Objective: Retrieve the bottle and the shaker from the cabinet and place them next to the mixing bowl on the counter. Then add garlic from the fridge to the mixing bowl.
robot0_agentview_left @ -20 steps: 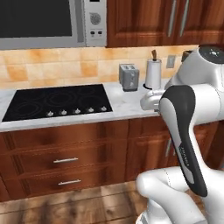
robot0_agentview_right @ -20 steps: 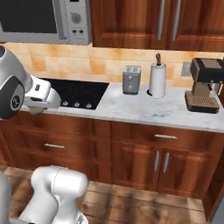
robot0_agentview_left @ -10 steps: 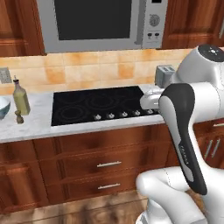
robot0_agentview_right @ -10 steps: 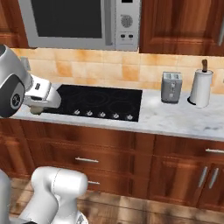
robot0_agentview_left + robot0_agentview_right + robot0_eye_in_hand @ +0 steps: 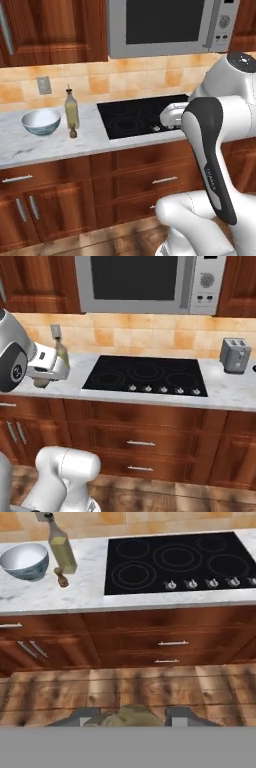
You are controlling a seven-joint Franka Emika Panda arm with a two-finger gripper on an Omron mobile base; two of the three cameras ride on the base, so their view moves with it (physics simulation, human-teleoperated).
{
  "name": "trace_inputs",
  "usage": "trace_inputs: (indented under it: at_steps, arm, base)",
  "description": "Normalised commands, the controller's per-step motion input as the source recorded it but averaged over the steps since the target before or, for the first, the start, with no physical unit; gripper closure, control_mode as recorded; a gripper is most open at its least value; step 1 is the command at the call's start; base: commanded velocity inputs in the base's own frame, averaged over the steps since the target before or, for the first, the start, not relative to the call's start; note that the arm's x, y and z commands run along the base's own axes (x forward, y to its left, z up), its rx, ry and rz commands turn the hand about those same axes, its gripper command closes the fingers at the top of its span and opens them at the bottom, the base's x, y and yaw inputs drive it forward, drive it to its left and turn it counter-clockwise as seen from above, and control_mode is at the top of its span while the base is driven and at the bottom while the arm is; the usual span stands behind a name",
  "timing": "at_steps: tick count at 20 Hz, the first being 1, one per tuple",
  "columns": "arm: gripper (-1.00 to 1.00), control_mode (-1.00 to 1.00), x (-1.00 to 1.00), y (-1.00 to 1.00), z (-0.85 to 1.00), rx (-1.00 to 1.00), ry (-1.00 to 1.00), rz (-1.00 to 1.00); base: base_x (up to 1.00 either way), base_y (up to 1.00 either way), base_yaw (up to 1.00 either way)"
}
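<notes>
On the white marble counter [image 5: 30, 147] stands the pale blue-white mixing bowl [image 5: 41, 121] [image 5: 25, 559]. Right beside it is the tall glass bottle [image 5: 72, 110] [image 5: 61, 547] of yellow-olive liquid, with the small brown shaker [image 5: 73, 132] [image 5: 61, 577] at its foot. In the hand view my gripper [image 5: 132, 718] looks down at the wood floor in front of the drawers, some way back from the counter. It is shut on a greyish-brown lump, the garlic [image 5: 127, 713], between its dark fingertips [image 5: 82, 718]. The fridge is out of view.
A black cooktop [image 5: 135, 117] [image 5: 180, 559] is set into the counter right of the bottle, under a steel microwave [image 5: 165, 25]. A toaster [image 5: 235, 355] stands at the far right. Wood drawers with steel handles [image 5: 172, 643] front the counter.
The whole picture has shifted right: the base has driven left along the counter, bringing bowl, bottle and shaker into view. The gripper's hold looks the same.
</notes>
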Motion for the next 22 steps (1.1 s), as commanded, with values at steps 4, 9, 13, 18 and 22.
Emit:
trace_inputs:
  at_steps: [4, 9, 13, 18, 22]
  arm:
    - [1.00, 1.00, 0.00, 0.00, 0.00, 0.00, 0.00, 0.00]
    - [1.00, 1.00, 0.00, 0.00, 0.00, 0.00, 0.00, 0.00]
    - [1.00, 1.00, 0.00, 0.00, 0.00, 0.00, 0.00, 0.00]
    - [1.00, 1.00, 0.00, 0.00, 0.00, 0.00, 0.00, 0.00]
    - [1.00, 1.00, 0.00, 0.00, 0.00, 0.00, 0.00, 0.00]
  base:
    - [0.37, 1.00, -0.22]
    - [0.50, 1.00, -0.17]
    - [0.46, 1.00, -0.13]
    - [0.58, 0.74, -0.31]
    - [0.23, 0.19, -0.18]
